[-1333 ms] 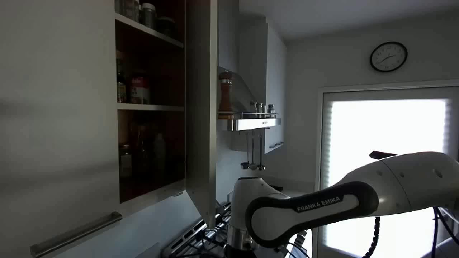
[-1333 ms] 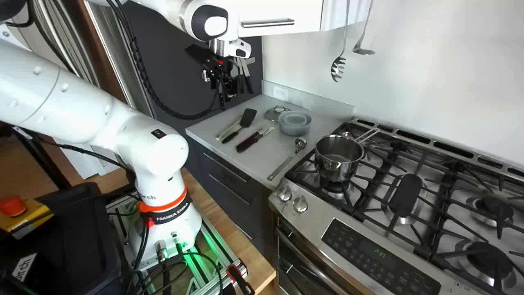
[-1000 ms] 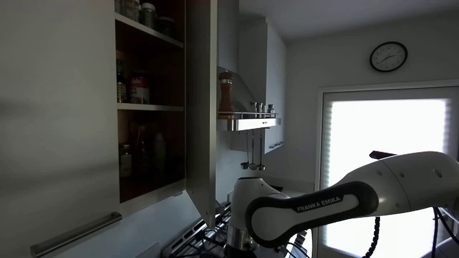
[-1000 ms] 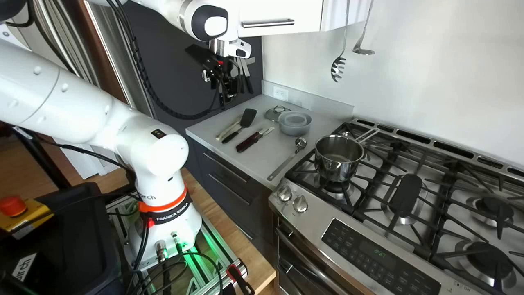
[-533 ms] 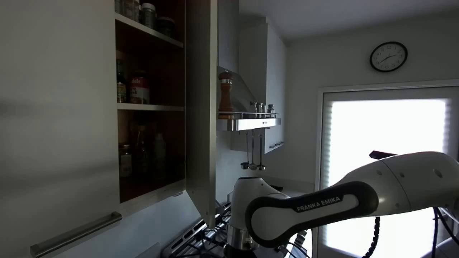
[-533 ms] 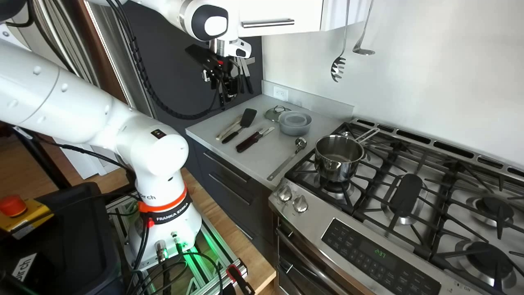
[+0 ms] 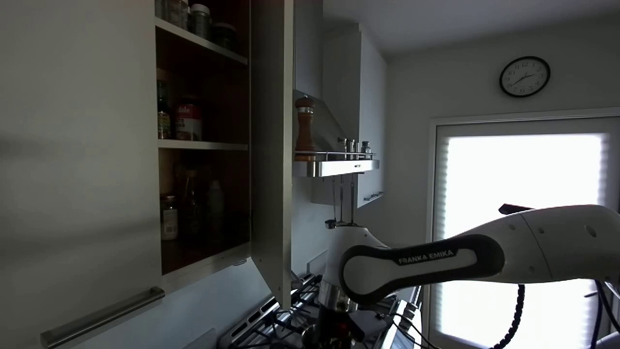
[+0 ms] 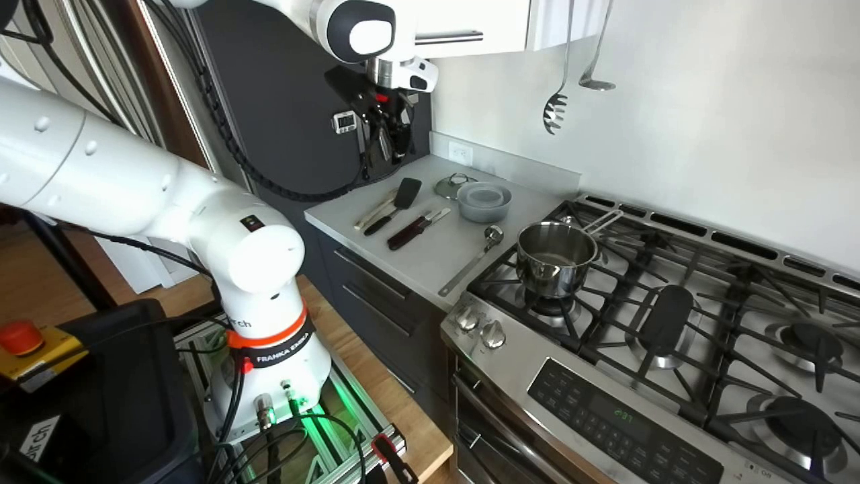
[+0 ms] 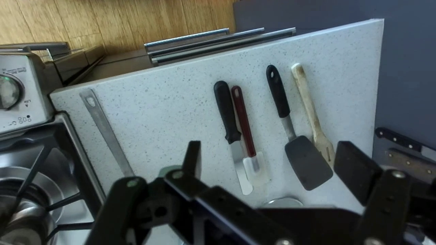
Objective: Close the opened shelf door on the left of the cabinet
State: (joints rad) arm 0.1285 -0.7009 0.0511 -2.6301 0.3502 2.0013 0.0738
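The shelf door (image 7: 269,145) is a tall, narrow pale panel standing swung out from the cabinet (image 7: 203,145) in an exterior view. Its handle does not show. Dark inner shelves with jars and bottles are exposed beside it. My gripper (image 8: 390,144) hangs pointing down above the counter, away from the door; it shows partly, cut by the lower edge, in an exterior view (image 7: 334,337). In the wrist view the gripper (image 9: 268,151) has its black fingers wide apart with nothing between them. The door is out of the wrist view.
A matching closed door (image 7: 77,145) has a long bar handle (image 7: 104,317). The metal spice shelf (image 7: 344,168) and hanging ladles stand beyond the open door. Below are the stove (image 8: 658,336) with a pot (image 8: 556,259) and a counter (image 8: 443,262) with utensils and bowls.
My arm has lifted slightly and shifted right in an exterior view; the gripper has moved right and turned a little above the counter. The shelf door has not moved.
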